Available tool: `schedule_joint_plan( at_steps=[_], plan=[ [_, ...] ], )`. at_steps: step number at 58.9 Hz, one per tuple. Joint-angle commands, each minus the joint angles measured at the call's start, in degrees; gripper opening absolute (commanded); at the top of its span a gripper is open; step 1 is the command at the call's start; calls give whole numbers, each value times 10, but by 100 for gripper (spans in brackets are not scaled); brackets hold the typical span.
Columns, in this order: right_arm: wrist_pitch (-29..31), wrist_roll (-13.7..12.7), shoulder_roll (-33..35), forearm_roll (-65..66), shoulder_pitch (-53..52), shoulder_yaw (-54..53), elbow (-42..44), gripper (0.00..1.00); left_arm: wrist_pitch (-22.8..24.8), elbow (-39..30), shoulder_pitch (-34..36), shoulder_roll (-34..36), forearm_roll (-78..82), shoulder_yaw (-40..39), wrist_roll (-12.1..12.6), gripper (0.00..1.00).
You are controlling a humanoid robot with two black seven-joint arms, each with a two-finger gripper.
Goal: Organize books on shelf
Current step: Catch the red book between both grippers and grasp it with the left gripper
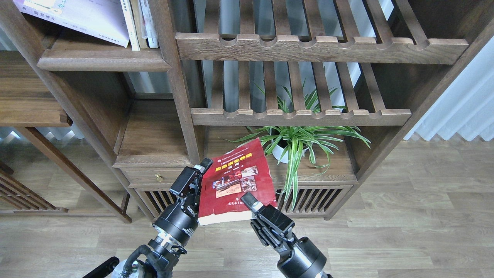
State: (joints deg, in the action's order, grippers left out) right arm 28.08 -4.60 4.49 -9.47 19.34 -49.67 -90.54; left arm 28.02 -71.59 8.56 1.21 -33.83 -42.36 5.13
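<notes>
Holding the dark red book (237, 181) up in front of the bookcase, both arms come in from the bottom edge. Left hand (197, 179) sits at the book's left edge, w/ one finger (203, 165) showing by the cover's upper-left corner; right hand (252, 202) is at the lower-right part of the cover, its finger (249, 200) lying on the red front. The right hand's fingers are clamped on the book; can't tell for the left hand whether the fingers are clamped on it or just pressed against it, since its 2nd finger is hidden. Book is tilted, cover facing the camera, yellow title and small photos visible, white page block showing along the bottom edge. It hangs in the air, not on any board. Behind it, a spider plant (297, 143) in a white pot stands in the lower compartment, under two slatted racks (301, 116). Top left, the flat dark-brown shelf (104, 61) carries a pale lavender-white book (77, 17) leaning over, plus a few upright vols (141, 23) just beside it against the post. Below the shelf is a small drawer (154, 177) w/ a brass knob.
</notes>
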Motion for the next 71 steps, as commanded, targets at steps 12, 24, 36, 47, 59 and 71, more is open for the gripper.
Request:
schedule_joint_plan(
  at_steps=[12,24,36,47,59,71],
  plan=[
    [-1,-10,-2,10,22,6,1,2,0,-2,13,-12,0,31,0,27],
    [-1,-10,0,9,18,0,2,3,0,-7,14,-12,1,45,-12,8],
    [-1,-4,1,7,-13,-25,37,7,0,-16,8,29,2,47,-13,8],
    [-1,-3,5,7,-60,-54,99,27,0,-29,-10,79,2,50,-13,8],
    [-1,-4,7,9,-75,-62,123,50,0,-31,-13,92,2,48,-20,8],
    [-1,-3,34,11,-98,-101,164,95,0,-31,-13,104,5,43,-20,7]
  ],
)
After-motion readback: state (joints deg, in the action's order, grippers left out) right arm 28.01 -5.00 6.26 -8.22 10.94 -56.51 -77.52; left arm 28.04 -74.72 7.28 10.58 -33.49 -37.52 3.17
